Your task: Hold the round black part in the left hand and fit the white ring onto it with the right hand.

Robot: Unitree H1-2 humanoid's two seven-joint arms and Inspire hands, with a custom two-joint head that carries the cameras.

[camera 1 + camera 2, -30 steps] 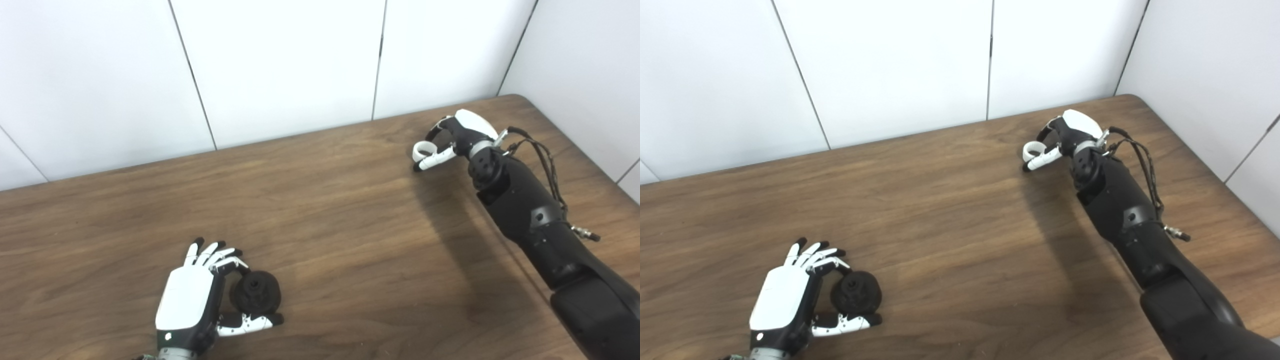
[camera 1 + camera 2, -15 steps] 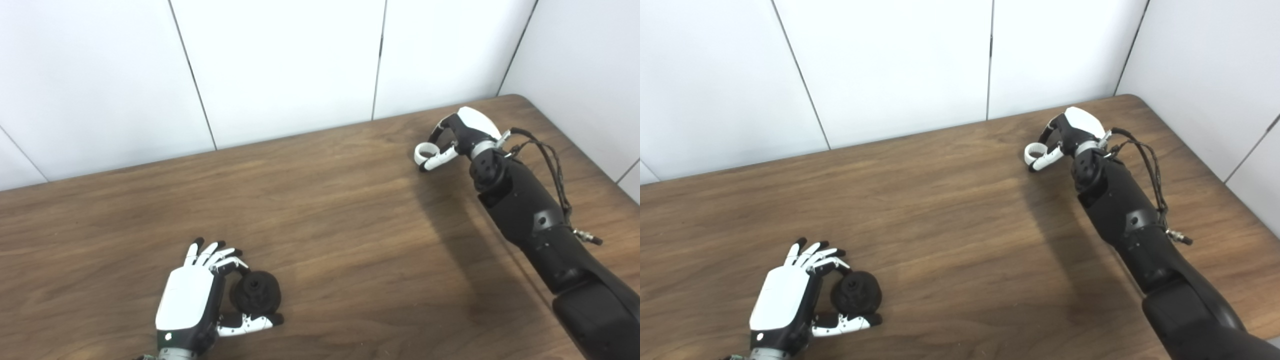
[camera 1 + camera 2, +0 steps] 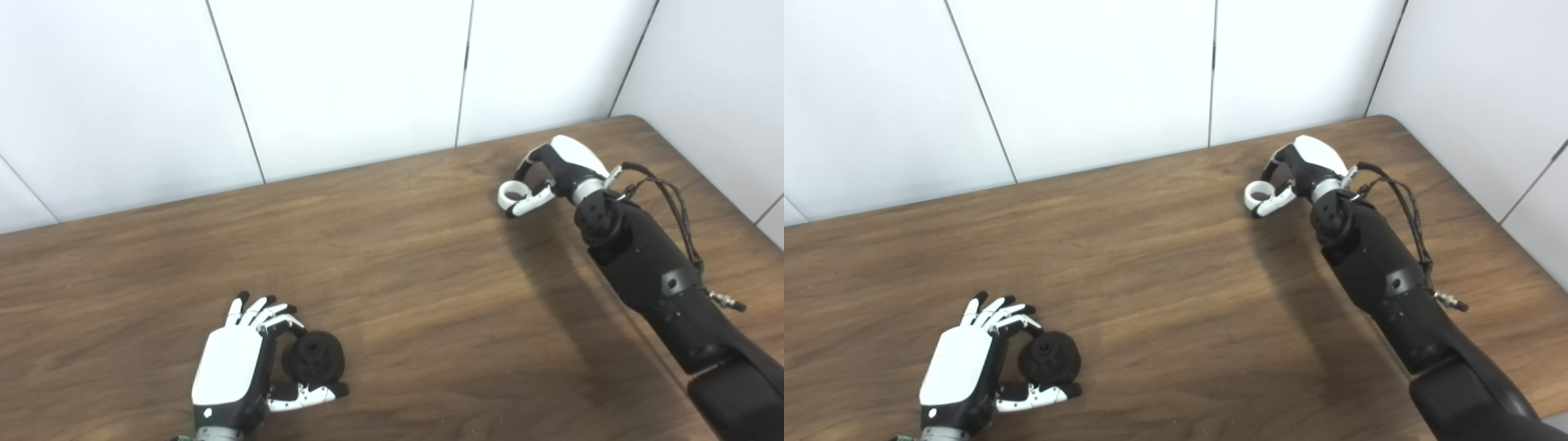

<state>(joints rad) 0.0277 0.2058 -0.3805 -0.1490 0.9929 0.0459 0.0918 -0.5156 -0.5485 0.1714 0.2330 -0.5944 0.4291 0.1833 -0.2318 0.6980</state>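
Far right, right hand (image 3: 554,174) pinching white ring (image 3: 509,194)

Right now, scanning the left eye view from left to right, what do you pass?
Left hand → round black part it holds → white ring → right hand holding it.

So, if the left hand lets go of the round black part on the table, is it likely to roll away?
Probably not. The round black part looks to be lying flat on its base, its hub facing up, so it should stay put. At present the left hand brackets it with fingers and thumb. Its matte surface suggests it is not very slippery. Its weight cannot be judged.
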